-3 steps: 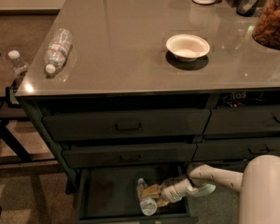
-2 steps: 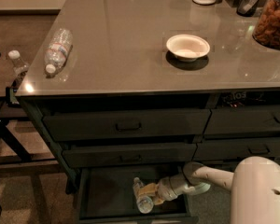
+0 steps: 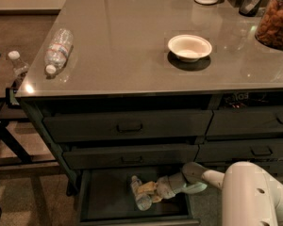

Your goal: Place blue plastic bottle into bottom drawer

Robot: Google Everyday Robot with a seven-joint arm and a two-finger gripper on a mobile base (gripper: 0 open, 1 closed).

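Worktop: the grey worktop lies well above the end effector and carries nothing the task needs.
Robot body: its white shell sits to the right of the end effector. The arm reaches left from it, low, under the two handled drawers.
Bottom drawer: the bottom drawer is pulled out. Its dark floor lies directly under and around the end effector.
Shut drawers: the top drawer and middle drawer are just above the end effector. The middle one's lower edge is close over the arm.
Clear bottle: the crinkled water bottle lies on its side up on the worktop, far up and to the left of the end effector. It is not the target.
Bowl: the white bowl is high above, slightly to the right.
End effector: the end effector is inside the open drawer, right at the bottle. It is still clamped on the bottle.
Blue plastic bottle: the blue plastic bottle is touching the end effector on its left side. It lies tilted over the drawer floor, cap towards the back.
Step in hand: this looks like the placing itself, with the bottle already within the drawer's walls.
Next move: probably let the bottle rest fully on the floor and release it. The arm should then draw back to the right and out, staying low so it clears the middle drawer without dragging the bottle along.
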